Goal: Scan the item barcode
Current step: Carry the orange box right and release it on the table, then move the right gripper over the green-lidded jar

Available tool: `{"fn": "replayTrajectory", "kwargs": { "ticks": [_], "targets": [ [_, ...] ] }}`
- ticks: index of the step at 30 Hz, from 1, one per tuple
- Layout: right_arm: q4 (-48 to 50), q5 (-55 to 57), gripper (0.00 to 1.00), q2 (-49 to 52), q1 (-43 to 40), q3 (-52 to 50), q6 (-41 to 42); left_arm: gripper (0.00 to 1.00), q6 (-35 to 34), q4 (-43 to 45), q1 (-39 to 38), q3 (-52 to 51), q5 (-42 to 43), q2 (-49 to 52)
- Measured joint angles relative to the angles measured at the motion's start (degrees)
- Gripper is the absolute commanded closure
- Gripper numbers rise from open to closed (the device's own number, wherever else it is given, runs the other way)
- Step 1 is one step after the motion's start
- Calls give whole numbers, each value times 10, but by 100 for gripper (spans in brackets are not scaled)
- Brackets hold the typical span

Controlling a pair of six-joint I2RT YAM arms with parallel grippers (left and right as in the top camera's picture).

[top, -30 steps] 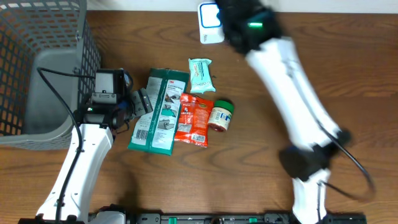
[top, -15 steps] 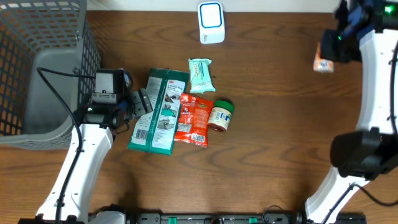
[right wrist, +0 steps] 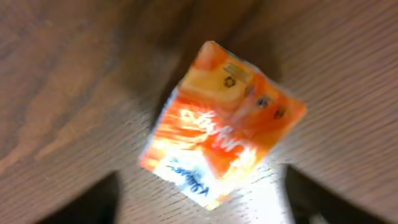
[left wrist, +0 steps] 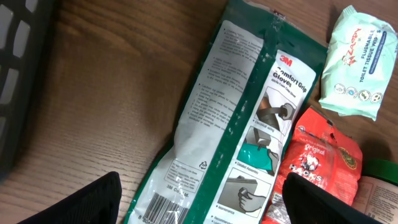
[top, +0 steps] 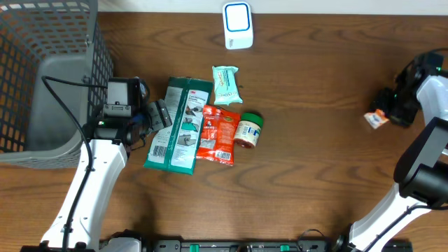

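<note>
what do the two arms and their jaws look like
both are white, tube-like links with black joints. the left arm carries a thin black cable and a small green light by its boxy black wrist. the right arm also ends in black. jaws look plain black in the wrist views.

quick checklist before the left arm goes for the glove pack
1. Left gripper open over the glove pack: ok.
2. Barcode on the glove pack facing up: ok.
3. Glove pack free of neighbours: not ok, red packet touches its edge.
4. Scanner unobstructed: ok.
5. Right gripper open, off the orange packet: ok.
6. Orange packet at rest: cannot tell, blurred.
</note>
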Motion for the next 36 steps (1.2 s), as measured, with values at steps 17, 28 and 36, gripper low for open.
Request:
{"fn": "replayTrajectory", "kwargs": {
  "ticks": [17, 28, 36],
  "targets": [
    [-172, -231, 1, -97, 137, 132, 38, 17, 0, 0, 0, 0, 0, 0],
    [-122, -198, 1, -94, 372, 126, 178, 17, 0, 0, 0, 0, 0, 0],
    [-68, -56, 1, -94, 501, 89, 324, 17, 0, 0, 0, 0, 0, 0]
  ]
}}
